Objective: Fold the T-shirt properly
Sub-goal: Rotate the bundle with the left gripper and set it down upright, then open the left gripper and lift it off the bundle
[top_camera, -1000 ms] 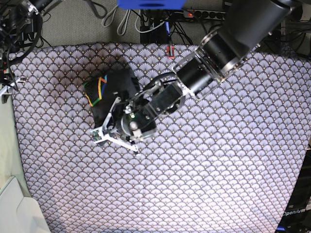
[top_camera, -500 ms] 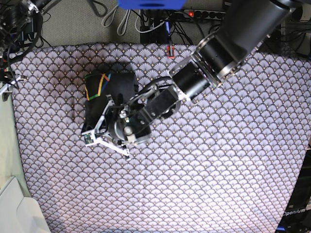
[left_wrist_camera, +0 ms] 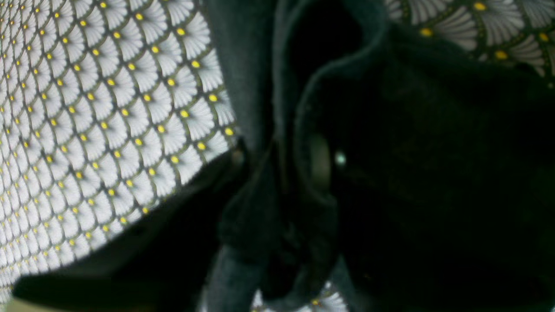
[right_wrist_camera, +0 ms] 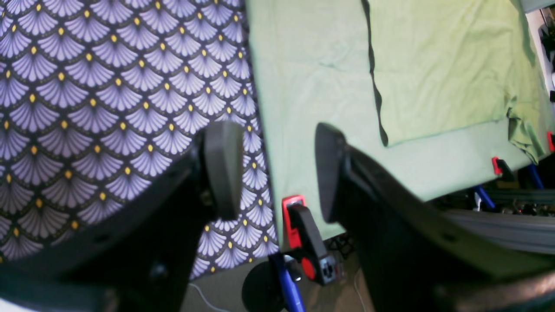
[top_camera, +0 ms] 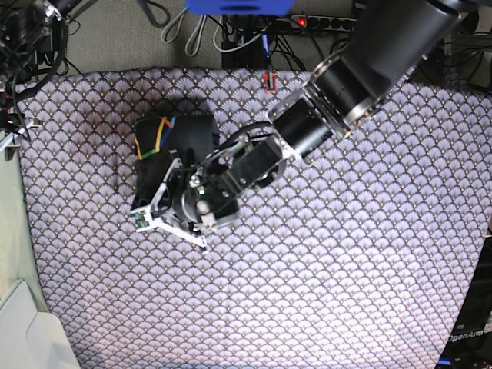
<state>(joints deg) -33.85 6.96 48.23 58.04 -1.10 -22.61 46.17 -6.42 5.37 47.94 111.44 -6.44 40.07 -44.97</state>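
Observation:
The dark charcoal T-shirt lies as a small folded bundle at the upper left of the fan-patterned tablecloth, its coloured outline print on the left end. My left gripper is raised above the table at the bundle's near edge. In the left wrist view dark cloth fills most of the frame and bunches into a pinched fold at the centre; the fingers are lost in the dark. My right gripper is open and empty, over the tablecloth's edge, partly out of the base view.
A pale green cloth lies beside the tablecloth's edge, with a red-and-black clamp at the table rim. Cables and a power strip run along the back. A white object sits at the front left corner.
My left gripper moved left and toward the front, and the near end of the T-shirt bundle shifted slightly left with it. Over the last half second almost nothing moved.

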